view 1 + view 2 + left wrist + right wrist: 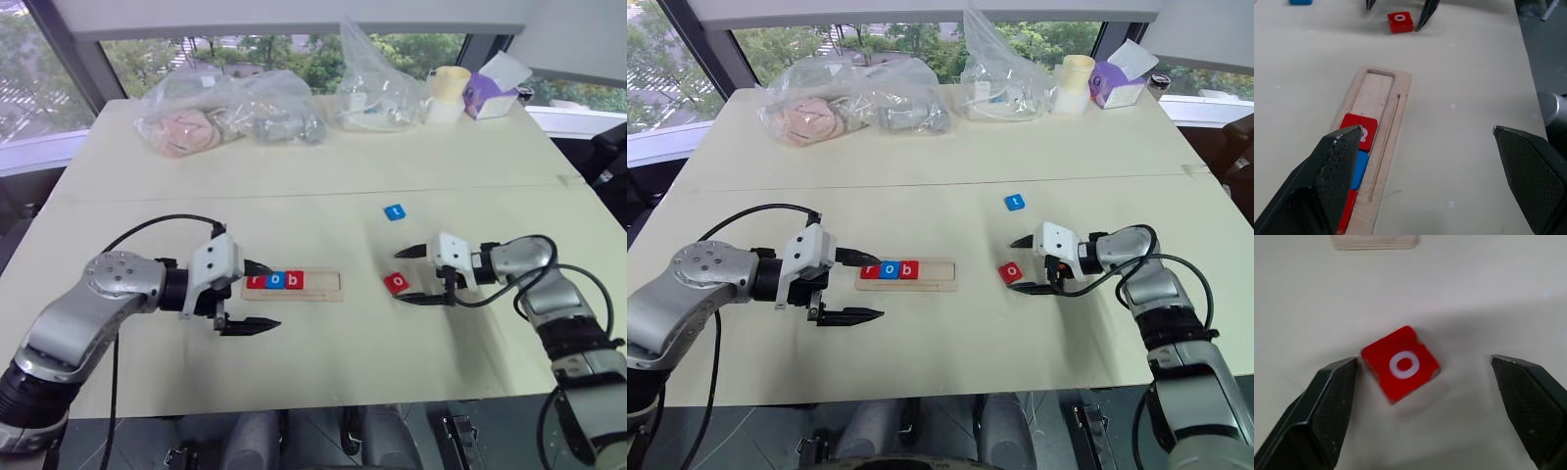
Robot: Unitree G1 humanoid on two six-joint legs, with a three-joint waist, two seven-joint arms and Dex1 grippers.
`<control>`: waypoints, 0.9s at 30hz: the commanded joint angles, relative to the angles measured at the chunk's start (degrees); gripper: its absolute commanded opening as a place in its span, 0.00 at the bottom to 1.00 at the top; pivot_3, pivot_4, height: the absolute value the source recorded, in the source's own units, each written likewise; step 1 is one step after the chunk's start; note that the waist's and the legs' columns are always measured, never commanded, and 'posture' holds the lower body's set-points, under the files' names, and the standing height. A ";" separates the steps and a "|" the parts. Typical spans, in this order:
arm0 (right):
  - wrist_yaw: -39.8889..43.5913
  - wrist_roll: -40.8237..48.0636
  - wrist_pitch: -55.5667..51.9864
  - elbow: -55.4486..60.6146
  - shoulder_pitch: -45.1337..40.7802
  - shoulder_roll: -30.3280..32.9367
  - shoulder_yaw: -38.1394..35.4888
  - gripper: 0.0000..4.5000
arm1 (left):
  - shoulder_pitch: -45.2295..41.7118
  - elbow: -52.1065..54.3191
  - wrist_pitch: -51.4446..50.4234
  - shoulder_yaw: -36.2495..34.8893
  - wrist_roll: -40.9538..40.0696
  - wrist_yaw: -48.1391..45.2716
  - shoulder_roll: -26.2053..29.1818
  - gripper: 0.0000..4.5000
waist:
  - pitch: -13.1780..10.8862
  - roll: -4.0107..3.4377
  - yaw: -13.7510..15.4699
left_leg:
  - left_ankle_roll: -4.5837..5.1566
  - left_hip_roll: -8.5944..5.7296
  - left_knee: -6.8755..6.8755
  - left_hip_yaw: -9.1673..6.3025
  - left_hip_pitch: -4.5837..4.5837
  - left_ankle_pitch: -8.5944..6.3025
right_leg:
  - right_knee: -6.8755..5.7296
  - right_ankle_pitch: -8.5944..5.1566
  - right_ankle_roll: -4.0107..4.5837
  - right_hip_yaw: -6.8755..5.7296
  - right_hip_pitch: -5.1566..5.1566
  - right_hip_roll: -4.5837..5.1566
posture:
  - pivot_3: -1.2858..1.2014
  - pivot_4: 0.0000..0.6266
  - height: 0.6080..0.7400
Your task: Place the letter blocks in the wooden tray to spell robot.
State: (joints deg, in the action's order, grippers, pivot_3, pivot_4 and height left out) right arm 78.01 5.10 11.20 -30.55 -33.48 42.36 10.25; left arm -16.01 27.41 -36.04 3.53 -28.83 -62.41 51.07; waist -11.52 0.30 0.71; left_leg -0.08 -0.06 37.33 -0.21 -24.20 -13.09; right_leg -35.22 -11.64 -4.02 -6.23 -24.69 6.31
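Right wrist view: the right gripper [1422,382] has its jaws spread wide on either side of the red "o" block [1400,363], which lies flat on the desk [323,362], ungripped. The wooden tray [328,285] lies near the left gripper [257,298], which is fully open and empty. Three blocks [275,281], red, blue, red, fill the tray's left end. A blue block [394,211] lies apart, farther back.
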 commanded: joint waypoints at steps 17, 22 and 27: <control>-7.86 8.07 -35.02 26.84 -3.74 -10.77 1.72 0.25 | 2.43 -2.72 1.90 -5.06 0.94 0.11 4.26 1.00 | -0.01 -0.02 -0.11 | -0.02 0.15 -0.06 0.02 0.33 -0.01 | -0.22 -0.04 0.12 0.05 0.10 -0.13 | 0.52 0.24 1.00; -15.06 3.68 -40.35 29.45 -3.92 -14.58 6.02 0.25 | 1.35 -5.13 3.09 -5.26 1.40 -0.32 4.52 1.00 | -0.01 -0.03 0.30 | -0.03 0.35 -0.06 0.00 0.20 -0.02 | -0.12 -0.06 0.17 0.04 0.04 -0.22 | 0.52 0.24 1.00; -17.12 1.95 -40.53 29.66 -3.68 -15.78 8.83 0.25 | 2.21 -3.97 2.47 -5.67 0.58 0.36 3.86 1.00 | -0.01 -0.03 -0.02 | -0.04 0.33 -0.03 0.07 0.06 -0.01 | 0.03 0.01 0.22 0.06 -0.01 -0.20 | 0.52 0.24 1.00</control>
State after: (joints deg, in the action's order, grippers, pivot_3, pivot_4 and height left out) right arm 61.64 7.46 -29.70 -2.53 -36.54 27.23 18.63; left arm -13.85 21.60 -34.13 -0.44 -27.58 -62.24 54.92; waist -11.53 0.27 0.69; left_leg -0.12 0.26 37.29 -0.14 -24.14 -13.10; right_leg -35.20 -11.63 -3.80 -6.17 -24.72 6.09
